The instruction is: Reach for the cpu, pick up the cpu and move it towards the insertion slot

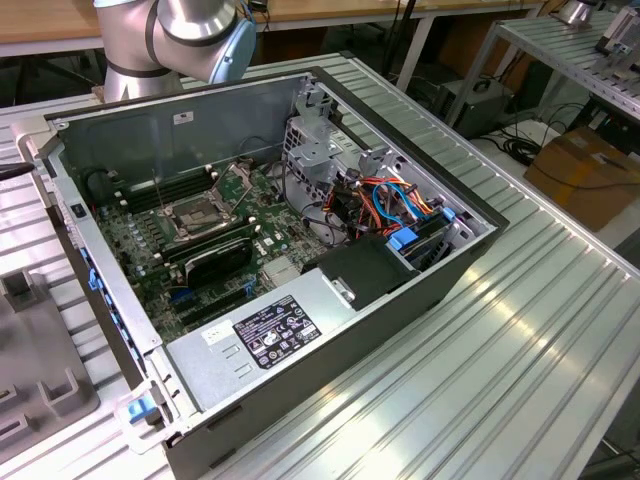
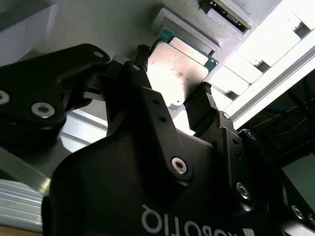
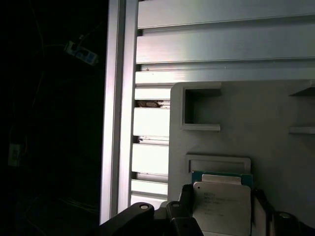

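The cpu (image 2: 178,66), a square chip with a shiny metal lid on a green board, lies over a grey holder plate (image 3: 275,123). In both wrist views my gripper (image 2: 172,73) straddles it, and a black fingertip (image 2: 205,96) sits against each of two opposite edges. In the first wrist view the cpu (image 3: 221,206) fills the gap of the gripper (image 3: 221,200). I cannot tell whether the chip is lifted off the plate. The insertion slot (image 1: 203,215), a square socket with a steel frame, lies on the motherboard inside the open computer case (image 1: 400,300).
The arm's grey joints (image 1: 170,40) rise behind the case's far wall. Inside the case are an expansion card (image 1: 218,258), a power supply (image 1: 265,335), a drive cage (image 1: 320,150) and cables. The holder plate rests on a ribbed aluminium table (image 3: 147,123), close to its edge rail.
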